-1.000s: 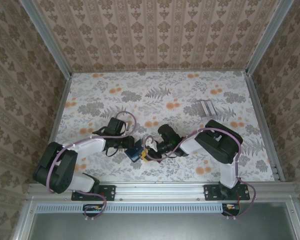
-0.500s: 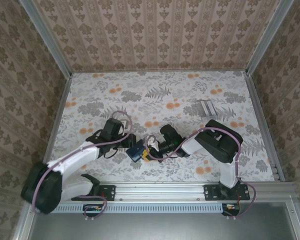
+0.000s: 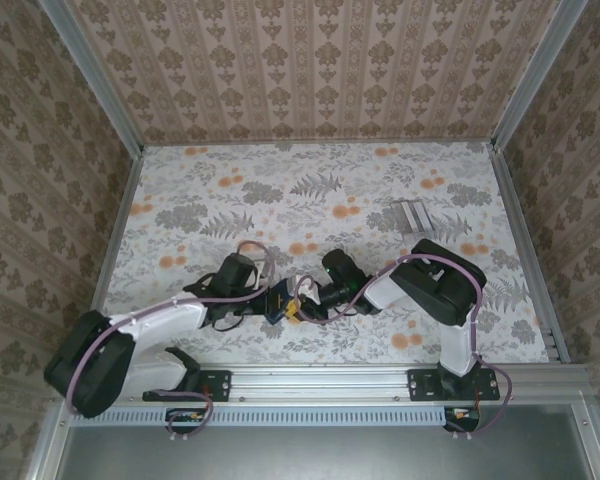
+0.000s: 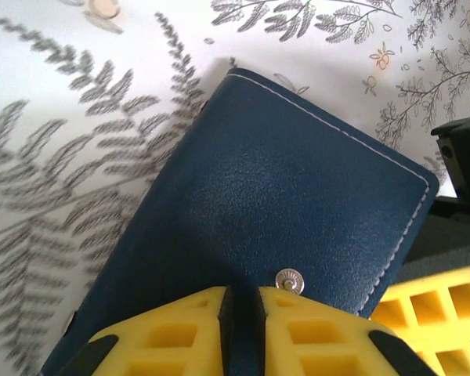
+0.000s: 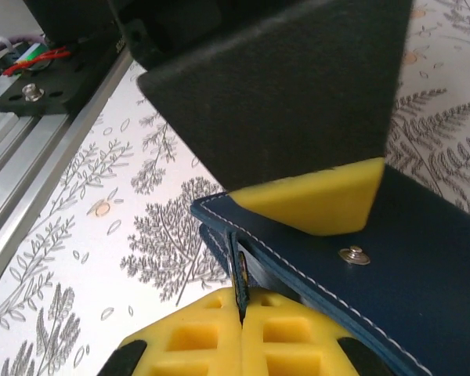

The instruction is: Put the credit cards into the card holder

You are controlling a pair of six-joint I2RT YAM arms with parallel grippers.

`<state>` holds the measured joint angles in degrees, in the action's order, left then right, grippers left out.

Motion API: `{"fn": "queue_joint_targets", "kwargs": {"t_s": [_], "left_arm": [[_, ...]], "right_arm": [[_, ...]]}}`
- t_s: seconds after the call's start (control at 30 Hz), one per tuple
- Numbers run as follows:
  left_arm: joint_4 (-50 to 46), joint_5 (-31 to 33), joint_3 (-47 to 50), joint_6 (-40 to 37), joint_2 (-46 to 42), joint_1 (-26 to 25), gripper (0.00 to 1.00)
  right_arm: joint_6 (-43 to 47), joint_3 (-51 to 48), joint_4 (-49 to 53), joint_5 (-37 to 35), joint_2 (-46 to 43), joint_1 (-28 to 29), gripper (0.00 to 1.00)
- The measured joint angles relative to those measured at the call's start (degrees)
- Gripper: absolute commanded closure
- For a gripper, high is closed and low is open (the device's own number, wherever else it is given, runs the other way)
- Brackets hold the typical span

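1 card holder | pinched by 1: right gripper

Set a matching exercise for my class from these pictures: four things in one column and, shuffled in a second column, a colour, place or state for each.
Things
1. card holder
2. snap
3. grey cards
4. right gripper

Matches
A. lying apart, far right on the table
B. clamped shut on a thin blue edge
C. navy blue with pale stitching
D. small, round, silver

Pairs: 1-C, 2-D, 3-A, 4-B
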<state>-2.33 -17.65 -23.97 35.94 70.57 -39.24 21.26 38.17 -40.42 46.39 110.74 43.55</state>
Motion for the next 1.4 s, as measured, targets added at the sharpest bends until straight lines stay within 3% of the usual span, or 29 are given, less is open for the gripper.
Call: {"fn": "queue_joint_targets", "kwargs": {"t_s": [0.27, 0.37, 0.5, 0.83, 1.1, 1.2, 1.27, 1.33, 1.4], "left_arm": [[6.7, 0.3, -3.0, 0.6, 7.6, -0.9, 0.85], [7.1, 0.8, -3.5, 0.6, 8.3, -0.7, 0.85], [7.0, 1.0, -4.3, 0.5, 9.2, 1.0, 0.85], [10.4, -2.1, -7.1, -0.9, 14.0, 5.1, 0.82], [8.3, -4.4, -8.6, -4.3, 14.6, 6.0, 0.76], [7.2, -5.4, -8.8, -5.2, 14.2, 6.7, 0.72], [6.1, -5.8, -9.2, -5.6, 14.1, 7.1, 0.71], [5.3, -6.2, -9.6, -6.0, 14.1, 7.1, 0.69], [4.3, -6.5, -10.1, -6.0, 14.1, 7.2, 0.68]], "right_arm": [[1.1, -1.2, 2.6, 1.0, -2.2, -3.0, 0.94], [0.4, -1.2, 4.6, 0.2, -3.2, -3.2, 0.84], [-1.8, -1.4, 7.0, -0.5, -5.6, -4.2, 0.8], [-3.3, -2.0, 10.2, -1.3, -8.1, -5.0, 0.82], [7.2, 2.4, 22.7, -7.4, -13.3, -3.0, 0.96], [10.0, 2.4, 24.6, -9.5, -14.5, -2.4, 0.97], [11.8, 2.4, 26.0, -10.5, -14.9, -2.4, 0.93], [13.2, 2.7, 28.0, -11.3, -15.1, -2.4, 0.76], [15.0, 3.7, 31.1, -11.5, -15.1, -2.4, 0.75]]}}
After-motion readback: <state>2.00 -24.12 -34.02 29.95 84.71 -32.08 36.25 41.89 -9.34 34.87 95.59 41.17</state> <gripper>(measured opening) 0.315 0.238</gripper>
